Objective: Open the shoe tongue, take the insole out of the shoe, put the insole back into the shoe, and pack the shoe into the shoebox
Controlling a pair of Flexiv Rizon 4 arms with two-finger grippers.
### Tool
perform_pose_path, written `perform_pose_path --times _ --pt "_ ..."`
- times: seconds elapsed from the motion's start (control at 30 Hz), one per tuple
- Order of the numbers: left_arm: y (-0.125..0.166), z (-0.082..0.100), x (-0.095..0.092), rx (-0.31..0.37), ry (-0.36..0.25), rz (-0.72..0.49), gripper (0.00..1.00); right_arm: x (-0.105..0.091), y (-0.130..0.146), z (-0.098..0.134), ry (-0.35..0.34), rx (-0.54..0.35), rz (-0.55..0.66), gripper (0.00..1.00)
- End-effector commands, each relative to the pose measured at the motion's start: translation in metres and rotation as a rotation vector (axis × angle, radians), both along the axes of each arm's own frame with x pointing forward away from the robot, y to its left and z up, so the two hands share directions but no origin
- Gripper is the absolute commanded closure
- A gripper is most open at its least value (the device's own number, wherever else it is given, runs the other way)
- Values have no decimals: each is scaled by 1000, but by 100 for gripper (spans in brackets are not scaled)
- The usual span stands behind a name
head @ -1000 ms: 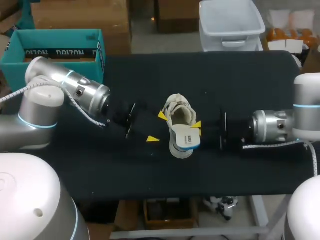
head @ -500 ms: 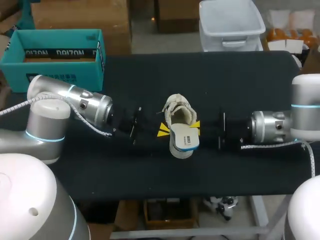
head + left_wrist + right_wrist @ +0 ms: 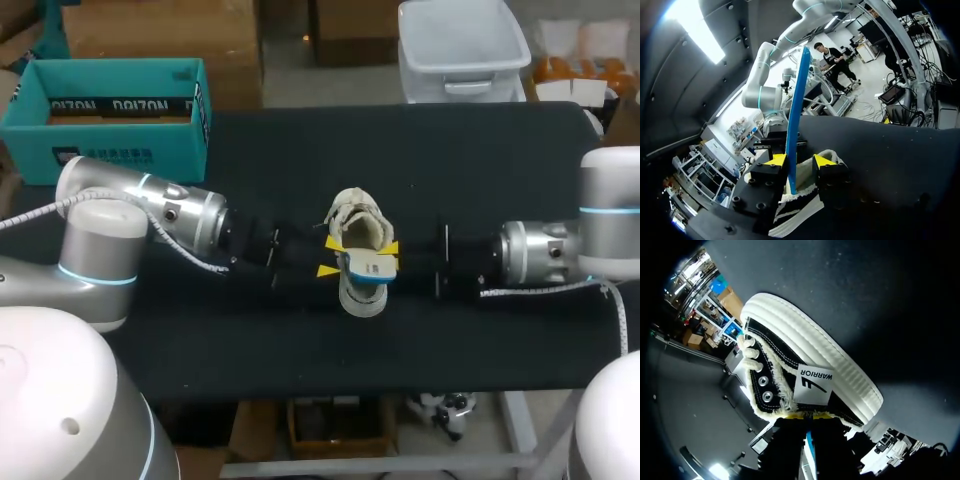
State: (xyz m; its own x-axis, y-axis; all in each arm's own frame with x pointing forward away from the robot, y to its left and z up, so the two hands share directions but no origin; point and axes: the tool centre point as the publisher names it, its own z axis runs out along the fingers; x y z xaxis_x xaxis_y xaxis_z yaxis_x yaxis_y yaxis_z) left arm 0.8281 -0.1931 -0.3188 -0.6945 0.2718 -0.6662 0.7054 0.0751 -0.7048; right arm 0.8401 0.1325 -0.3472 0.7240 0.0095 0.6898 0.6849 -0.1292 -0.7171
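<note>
Pinches the shoe [image 3: 368,268] in the right gripper [image 3: 392,254], tips pressed close on its edge, probably to hold it steady at the middle of the table [image 3: 480,160]; brackets the insole with the left gripper [image 3: 330,257], fingers spread around it without clamping, seemingly ready to take or guide it. Reaches in low and nearly level from both sides, meeting at the shoe; leaves the box [image 3: 120,150] well apart at the table's far left corner.

A black table [image 3: 480,160] carries a white shoe [image 3: 358,215] near its middle; a teal shoebox [image 3: 110,150] stands at its back-left corner.
</note>
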Motion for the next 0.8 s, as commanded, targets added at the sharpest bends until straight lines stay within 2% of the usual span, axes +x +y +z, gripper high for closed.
perform_pose_path --times 0.03,0.47,0.8 --pt "-3 -5 1 -7 3 4 67 1 0 -2 4 7 1 100" --pt "8 -1 3 -29 4 14 67 1 -4 -3 10 11 -18 100" --pt "-10 -6 10 -13 3 0 66 7 -2 -4 16 15 -9 100"
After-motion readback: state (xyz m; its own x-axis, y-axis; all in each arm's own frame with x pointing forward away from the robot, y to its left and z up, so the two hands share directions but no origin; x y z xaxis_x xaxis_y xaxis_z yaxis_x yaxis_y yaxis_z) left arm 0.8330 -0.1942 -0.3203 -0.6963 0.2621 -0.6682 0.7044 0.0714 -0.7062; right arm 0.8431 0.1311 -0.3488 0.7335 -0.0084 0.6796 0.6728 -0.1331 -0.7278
